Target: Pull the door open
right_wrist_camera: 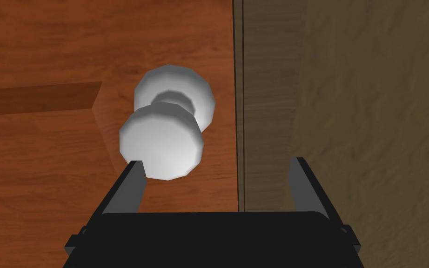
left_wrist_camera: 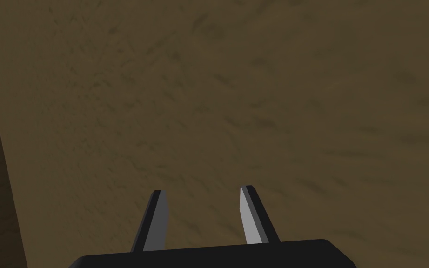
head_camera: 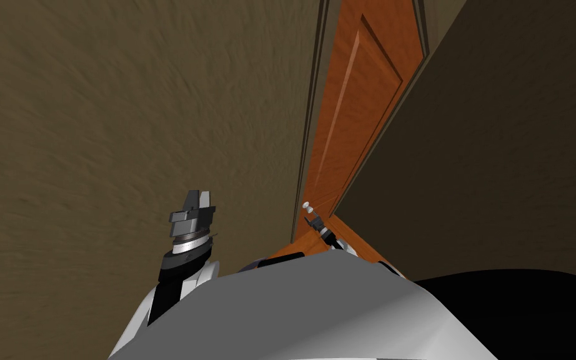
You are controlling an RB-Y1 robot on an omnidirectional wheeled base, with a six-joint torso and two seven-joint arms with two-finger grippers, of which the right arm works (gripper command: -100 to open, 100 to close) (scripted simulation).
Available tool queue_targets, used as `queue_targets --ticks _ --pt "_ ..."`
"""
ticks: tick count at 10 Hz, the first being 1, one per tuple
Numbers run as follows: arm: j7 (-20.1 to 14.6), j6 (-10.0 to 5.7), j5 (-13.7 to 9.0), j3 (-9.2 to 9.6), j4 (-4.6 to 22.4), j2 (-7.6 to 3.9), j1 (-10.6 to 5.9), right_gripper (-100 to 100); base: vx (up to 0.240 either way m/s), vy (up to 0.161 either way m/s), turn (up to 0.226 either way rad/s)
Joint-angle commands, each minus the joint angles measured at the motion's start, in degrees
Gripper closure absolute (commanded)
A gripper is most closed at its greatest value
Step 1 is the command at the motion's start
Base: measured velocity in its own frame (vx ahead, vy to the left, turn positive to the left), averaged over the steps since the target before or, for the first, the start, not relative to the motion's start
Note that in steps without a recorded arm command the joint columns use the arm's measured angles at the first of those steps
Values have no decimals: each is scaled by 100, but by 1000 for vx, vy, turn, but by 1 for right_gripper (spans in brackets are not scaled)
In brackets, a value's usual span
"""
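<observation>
An orange-brown panelled door (head_camera: 355, 106) stands in its frame ahead and to the right. Its white round knob (head_camera: 307, 205) sits near the frame edge. In the right wrist view the knob (right_wrist_camera: 162, 142) lies just beyond my right gripper (right_wrist_camera: 218, 170), close to one finger (right_wrist_camera: 134, 179) and off centre between the two. That gripper is open and holds nothing; in the head view it (head_camera: 313, 221) sits just below the knob. My left gripper (head_camera: 197, 199) is raised before the olive-brown wall, and its fingers (left_wrist_camera: 251, 214) stand apart with nothing between them.
The olive-brown wall (head_camera: 124, 125) covers the left side, and a darker wall (head_camera: 499, 156) runs along the right of the door. The grey-brown door frame (right_wrist_camera: 267, 93) runs right beside the knob. A black area (head_camera: 530, 300) lies at the lower right.
</observation>
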Motion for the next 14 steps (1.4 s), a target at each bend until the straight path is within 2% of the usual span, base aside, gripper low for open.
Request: queue_targets --ticks 1,7,8,11,12,13,14 --pt "-2 2 -1 4 -4 -1 1 -100 -3 4 -12" --pt "-2 2 -1 4 -4 -1 1 -100 0 -1 2" --pt "-8 -125 -93 -109 123 -90 63 -100 4 14 234" --pt "-11 -181 -134 -158 179 -129 90 -100 10 16 74" --pt "-14 -244 -179 -214 241 -172 121 -100 8 2 90" --pt "-21 -378 -276 -333 376 -265 186 -100 34 1 239" --pt "-21 -378 -276 -333 376 -265 186 -100 38 -7 160"
